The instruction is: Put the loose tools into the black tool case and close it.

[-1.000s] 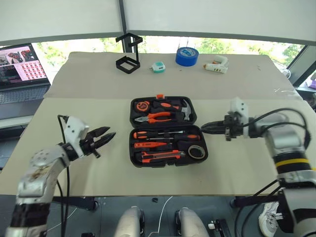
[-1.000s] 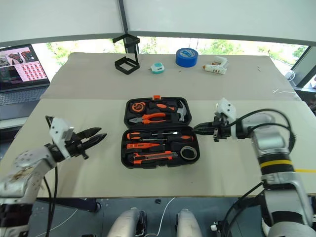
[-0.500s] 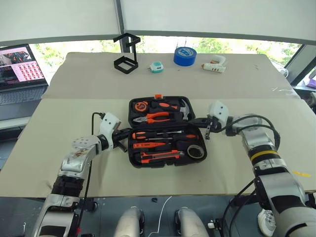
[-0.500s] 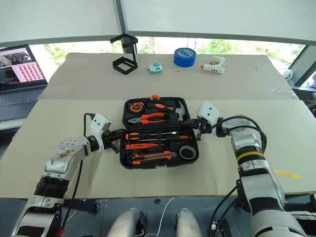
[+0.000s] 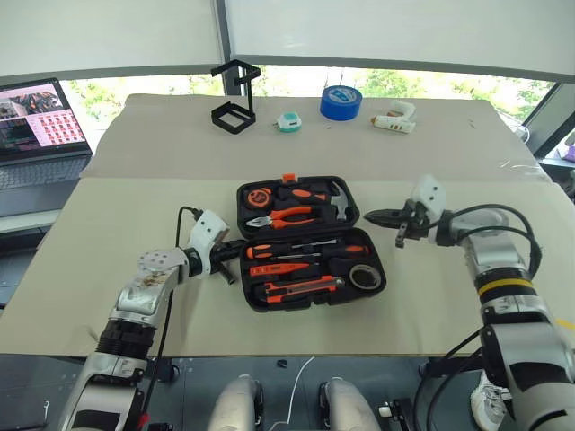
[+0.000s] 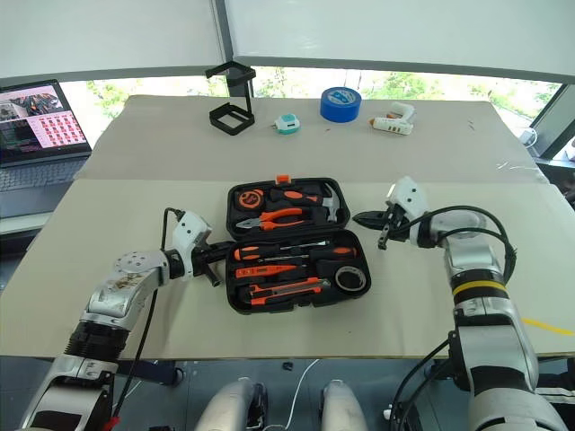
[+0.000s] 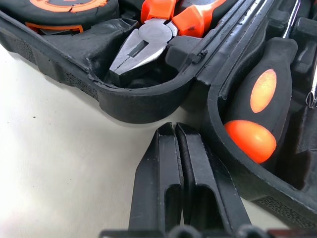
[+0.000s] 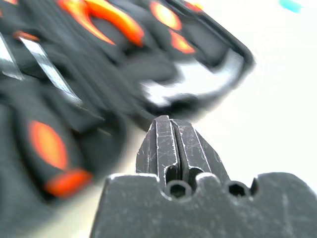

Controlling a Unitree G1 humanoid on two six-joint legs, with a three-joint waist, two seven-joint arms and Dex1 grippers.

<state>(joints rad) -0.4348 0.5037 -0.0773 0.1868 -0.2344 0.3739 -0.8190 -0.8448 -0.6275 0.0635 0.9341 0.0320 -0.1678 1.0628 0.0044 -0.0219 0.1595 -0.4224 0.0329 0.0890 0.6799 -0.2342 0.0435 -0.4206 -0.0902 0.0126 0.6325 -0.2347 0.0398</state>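
The black tool case point(image 5: 253, 296) lies open flat at the table's middle. Its near half holds two orange-and-black screwdrivers point(image 5: 305, 249), the slim orange tester pen point(image 5: 278, 268), the utility knife point(image 5: 301, 287) and the dark grey tape roll point(image 5: 364, 277), all in slots. My left gripper point(image 5: 235, 250) is shut and empty, its tip at the case's left edge by the hinge notch point(image 7: 193, 96). To the right of the case's far half, my right gripper point(image 5: 369, 215) is shut and empty, a short gap away.
Pliers point(image 5: 278, 215), a hammer and a tape measure fill the case's far half. At the table's back stand a black wire-frame stand point(image 5: 235, 94), a teal tape measure point(image 5: 288, 121), a blue tape roll point(image 5: 340, 101) and a white tool point(image 5: 395, 118). A laptop point(image 5: 36, 117) sits far left.
My left gripper has shut and swung right, from out over the table to the case's left edge. My right gripper reached in to the case's right edge, then drew back to the right.
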